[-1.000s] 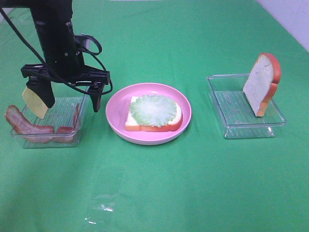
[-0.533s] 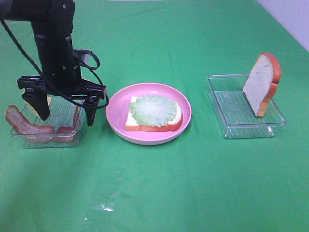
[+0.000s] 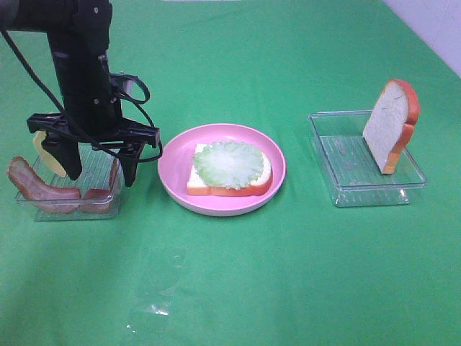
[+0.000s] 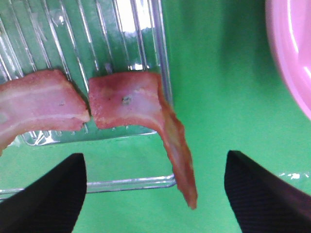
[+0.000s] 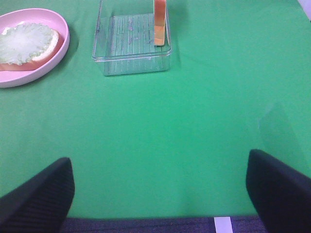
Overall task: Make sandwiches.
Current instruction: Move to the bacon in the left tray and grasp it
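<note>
A bread slice topped with green lettuce (image 3: 229, 167) lies on the pink plate (image 3: 173, 180); both also show in the right wrist view, lettuce (image 5: 26, 41) and plate (image 5: 65, 39). A second bread slice (image 3: 391, 124) stands on edge in the right clear tray (image 3: 346, 189). Two bacon strips (image 3: 37, 189) (image 3: 109, 182) lie in the left clear tray (image 3: 90, 209). A yellow cheese square (image 3: 47, 155) leans there, partly hidden by a finger. My left gripper (image 3: 96, 164) is open and empty, low over the tray, straddling a bacon strip (image 4: 146, 111). My right gripper (image 5: 160, 194) is open and empty.
The green cloth (image 3: 288, 274) covers the table. A faint clear film patch (image 3: 155, 306) lies on the cloth at the front. In the right wrist view the right tray (image 5: 131, 48) with its bread slice (image 5: 159, 22) is ahead of the fingers.
My left gripper has come down over the left tray and shifted slightly left, still open. The bread, the lettuce and the plate have not moved.
</note>
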Tool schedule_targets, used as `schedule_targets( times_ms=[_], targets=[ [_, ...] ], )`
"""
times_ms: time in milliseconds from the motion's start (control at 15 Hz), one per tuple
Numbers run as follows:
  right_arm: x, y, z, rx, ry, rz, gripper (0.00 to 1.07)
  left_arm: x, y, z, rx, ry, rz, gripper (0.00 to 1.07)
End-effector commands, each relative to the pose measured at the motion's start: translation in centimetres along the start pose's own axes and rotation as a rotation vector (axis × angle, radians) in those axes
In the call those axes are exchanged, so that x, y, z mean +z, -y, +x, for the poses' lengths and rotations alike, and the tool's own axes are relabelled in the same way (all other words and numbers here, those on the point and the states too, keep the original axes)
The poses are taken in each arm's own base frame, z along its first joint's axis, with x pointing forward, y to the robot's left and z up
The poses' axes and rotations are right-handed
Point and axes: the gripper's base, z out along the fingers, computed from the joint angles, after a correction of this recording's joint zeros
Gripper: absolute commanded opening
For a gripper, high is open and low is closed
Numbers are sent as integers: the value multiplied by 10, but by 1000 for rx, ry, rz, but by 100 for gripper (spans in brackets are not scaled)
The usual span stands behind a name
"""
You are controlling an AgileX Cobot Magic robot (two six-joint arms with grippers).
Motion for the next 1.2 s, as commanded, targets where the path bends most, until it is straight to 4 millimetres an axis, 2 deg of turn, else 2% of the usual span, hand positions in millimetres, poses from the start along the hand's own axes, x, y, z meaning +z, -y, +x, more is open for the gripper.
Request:
schedule_targets(
  times_ms=[67,200,333,800,867,933,1000,1067,1133,1200],
  targets=[
    [-2,0,2,-10,37,1,92,0,1,0,6,16,5,71],
    [-2,0,2,-10,37,1,92,0,1,-1,7,27,8,68],
    [-2,0,2,-10,37,1,92,0,2,-3,7,40,12,53],
    [-2,0,2,-10,37,1,92,0,2,-4,7,58,17,51],
    [-2,0,2,-10,37,1,92,0,2,-4,7,56,16,47],
    [-2,0,2,-10,37,1,92,0,3,-4,5,54,22,35],
    [-2,0,2,-10,37,1,92,0,3,-4,5,56,22,16],
    [-2,0,2,-10,37,1,92,0,3,-4,5,57,23,5],
    [-2,0,2,-10,37,1,92,0,3,-4,7,57,23,0],
    [-2,0,2,-10,37,1,92,0,3,-4,6,57,26,0]
  ],
)
